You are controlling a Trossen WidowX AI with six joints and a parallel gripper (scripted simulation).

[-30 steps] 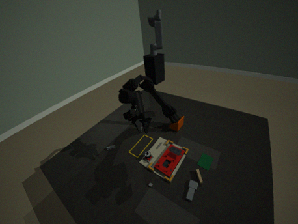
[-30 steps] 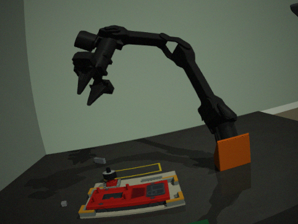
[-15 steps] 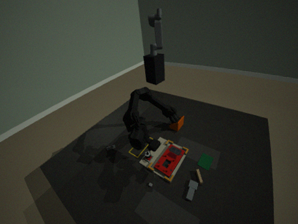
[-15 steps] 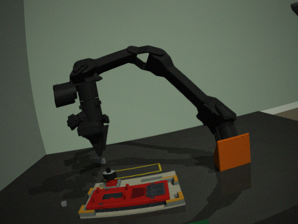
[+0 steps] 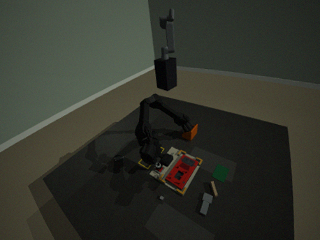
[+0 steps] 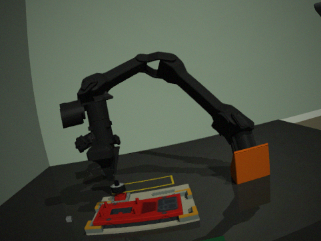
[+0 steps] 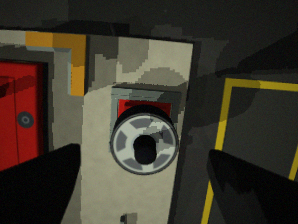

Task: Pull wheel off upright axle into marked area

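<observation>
The wheel has a dark tyre and pale grey spokes. It sits on the black upright axle, whose top sticks out of the hub, above a small red and grey base at the board's edge. My gripper is open and points down above the wheel. In the wrist view its fingers stand either side of the wheel, with gaps to both. The marked area is a yellow outline on the table beside the board, partly hidden by the arm in the top view.
The pale board bears a red panel with yellow corner brackets. A small pale cube, a green square, a wooden piece and a grey piece lie around it.
</observation>
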